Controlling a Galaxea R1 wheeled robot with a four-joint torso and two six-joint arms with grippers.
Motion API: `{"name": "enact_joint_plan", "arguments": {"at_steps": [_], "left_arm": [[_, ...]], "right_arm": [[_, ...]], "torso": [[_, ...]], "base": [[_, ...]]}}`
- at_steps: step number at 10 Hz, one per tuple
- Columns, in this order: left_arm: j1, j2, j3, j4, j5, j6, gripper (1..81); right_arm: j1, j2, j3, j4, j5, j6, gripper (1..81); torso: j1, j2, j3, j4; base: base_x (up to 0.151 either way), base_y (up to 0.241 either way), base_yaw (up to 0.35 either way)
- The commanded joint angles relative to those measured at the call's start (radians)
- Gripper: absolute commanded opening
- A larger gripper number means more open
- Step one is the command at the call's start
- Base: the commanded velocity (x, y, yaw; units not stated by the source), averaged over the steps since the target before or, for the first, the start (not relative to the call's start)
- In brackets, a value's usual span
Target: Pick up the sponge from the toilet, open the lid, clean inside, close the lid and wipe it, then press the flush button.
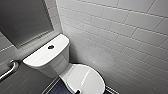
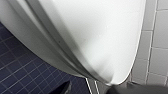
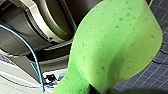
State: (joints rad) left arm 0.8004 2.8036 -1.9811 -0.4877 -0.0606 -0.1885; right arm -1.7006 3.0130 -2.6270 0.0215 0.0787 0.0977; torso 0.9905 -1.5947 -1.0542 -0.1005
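Observation:
The white toilet stands against the tiled wall with its lid [image 1: 86, 76] down. The dark round flush button [image 1: 51, 46] sits in the middle of the tank top [image 1: 42, 56]. My left gripper [image 2: 96, 90] hangs close beside the lid's rim [image 2: 100, 40] above the floor, with its dark fingers [image 2: 62, 88] spread and nothing between them. The bright green sponge [image 3: 117, 47] looms large in the right wrist view, pinched at its narrow end in my shut right gripper [image 3: 93, 90].
A white-tiled wall [image 1: 120, 37] runs close along the toilet's right side. At the left, a metal grab bar [image 1: 9, 69] is fixed below a dark framed panel [image 1: 22, 20]. The floor has dark blue tiles [image 2: 17, 70]. A blue cable [image 3: 32, 52] runs past the robot's body.

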Motion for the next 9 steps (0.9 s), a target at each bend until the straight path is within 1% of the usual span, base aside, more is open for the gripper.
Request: {"name": "enact_joint_plan", "arguments": {"at_steps": [1, 6, 8, 9], "left_arm": [[-0.098, 0.008, 0.024, -0.008, 0.056, -0.006, 81.1], [-0.122, 0.019, 0.022, -0.008, 0.056, -0.035, 81.1], [-0.123, 0.021, 0.008, -0.008, 0.053, -0.061, 81.1], [-0.123, 0.022, -0.002, -0.008, 0.030, -0.078, 81.1]], "right_arm": [[-0.041, -0.001, 0.004, -0.011, -0.094, -0.003, 1.0], [-0.041, 0.000, 0.004, -0.009, -0.094, -0.003, 1.0], [-0.043, 0.002, 0.004, -0.012, -0.094, -0.003, 1.0], [-0.041, 0.002, 0.004, -0.012, -0.094, -0.003, 1.0]], "torso": [[0.000, 0.000, 0.000, 0.000], [0.000, 0.000, 0.000, 0.000], [0.000, 0.000, 0.000, 0.000], [0.000, 0.000, 0.000, 0.000]], "base": [[0.000, 0.000, 0.000], [0.000, 0.000, 0.000], [0.000, 0.000, 0.000], [0.000, 0.000, 0.000]]}}
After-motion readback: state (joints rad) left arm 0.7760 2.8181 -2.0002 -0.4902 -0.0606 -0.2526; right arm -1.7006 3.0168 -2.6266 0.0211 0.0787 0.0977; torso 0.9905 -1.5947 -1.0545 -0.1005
